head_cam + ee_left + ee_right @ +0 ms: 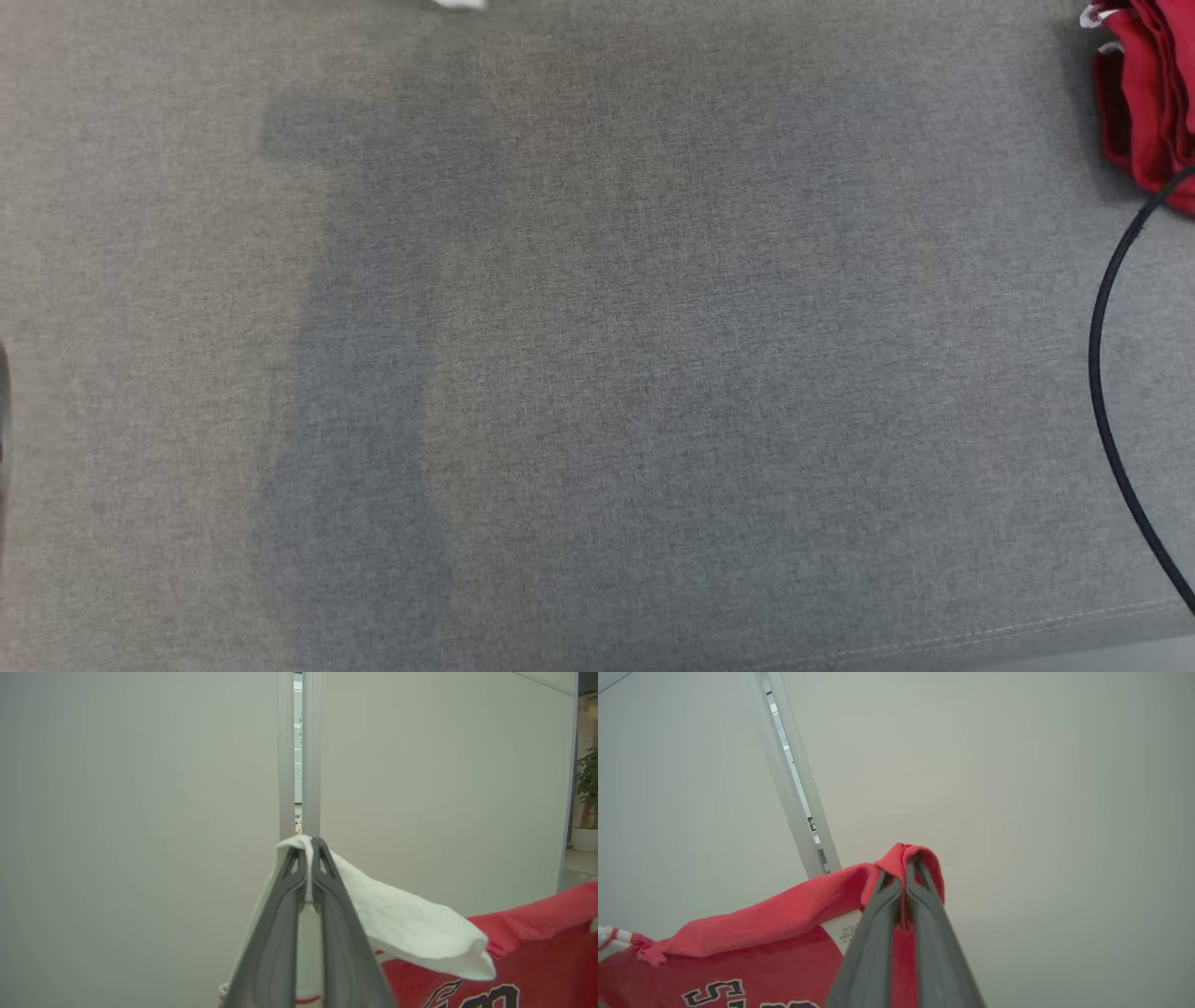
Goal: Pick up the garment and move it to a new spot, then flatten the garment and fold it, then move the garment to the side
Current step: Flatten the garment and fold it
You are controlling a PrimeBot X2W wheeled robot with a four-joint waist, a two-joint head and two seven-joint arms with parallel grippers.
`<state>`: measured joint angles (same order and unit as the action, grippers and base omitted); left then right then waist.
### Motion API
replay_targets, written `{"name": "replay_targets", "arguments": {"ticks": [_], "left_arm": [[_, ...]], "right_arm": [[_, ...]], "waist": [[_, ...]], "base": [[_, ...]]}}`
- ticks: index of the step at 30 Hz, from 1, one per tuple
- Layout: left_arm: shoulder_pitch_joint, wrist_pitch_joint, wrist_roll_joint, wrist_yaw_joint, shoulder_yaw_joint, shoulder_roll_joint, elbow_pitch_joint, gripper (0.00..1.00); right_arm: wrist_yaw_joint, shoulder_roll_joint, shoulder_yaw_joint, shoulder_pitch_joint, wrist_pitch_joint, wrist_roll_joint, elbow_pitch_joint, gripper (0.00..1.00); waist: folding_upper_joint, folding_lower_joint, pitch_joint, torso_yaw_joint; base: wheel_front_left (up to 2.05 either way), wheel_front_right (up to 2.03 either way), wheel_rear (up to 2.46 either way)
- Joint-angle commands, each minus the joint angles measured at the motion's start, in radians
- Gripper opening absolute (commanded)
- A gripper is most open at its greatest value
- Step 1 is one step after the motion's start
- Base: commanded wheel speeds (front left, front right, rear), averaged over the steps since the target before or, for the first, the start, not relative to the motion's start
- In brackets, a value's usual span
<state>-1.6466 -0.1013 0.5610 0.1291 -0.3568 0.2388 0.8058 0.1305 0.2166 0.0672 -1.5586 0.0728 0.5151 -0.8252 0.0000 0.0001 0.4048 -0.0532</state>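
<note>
My left gripper (309, 847) is pinched tight on a white fold of the shirt (537, 952). My right gripper (909, 863) is clamped on a red fold at its edge. The shirt hangs between the two in front of a pale wall (140, 812). It is red with black lettering, and a white label (845, 933) sits just beside the right gripper. In the head view, a bunch of red cloth (1148, 84) lies at the top right corner of the grey surface (597, 373), with a black cable (1102, 317) curving down from it. I cannot tell whether that cloth is the same shirt.
</note>
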Motion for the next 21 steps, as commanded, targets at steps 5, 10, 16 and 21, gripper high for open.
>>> {"name": "replay_targets", "arguments": {"ticks": [5,10,16,21], "left_arm": [[-0.068,-0.061,0.058,0.001,-0.039,-0.008,0.035,0.00],[-0.012,-0.104,0.115,0.001,-0.103,0.014,0.021,0.00],[0.216,-0.158,0.164,0.001,-0.111,0.060,-0.044,0.00],[0.580,-0.163,0.166,-0.056,-0.036,0.084,-0.228,0.00]], "right_arm": [[0.000,0.008,0.062,-0.041,0.031,0.037,-0.052,0.00],[0.000,0.024,0.142,0.029,0.051,0.103,-0.043,0.00],[0.000,0.065,0.259,0.256,0.103,0.213,0.072,0.00],[0.000,0.119,0.313,0.550,0.135,0.300,0.205,0.00]], "waist": [[0.0000,-0.0001,0.013,0.016],[0.0000,-0.0001,0.032,0.027],[0.0000,-0.0001,-0.008,0.030],[0.0000,-0.0001,-0.066,0.035]], "base": [[0.00,0.00,0.00],[0.00,0.00,0.00],[0.00,0.00,0.00],[0.00,0.00,0.00]]}}
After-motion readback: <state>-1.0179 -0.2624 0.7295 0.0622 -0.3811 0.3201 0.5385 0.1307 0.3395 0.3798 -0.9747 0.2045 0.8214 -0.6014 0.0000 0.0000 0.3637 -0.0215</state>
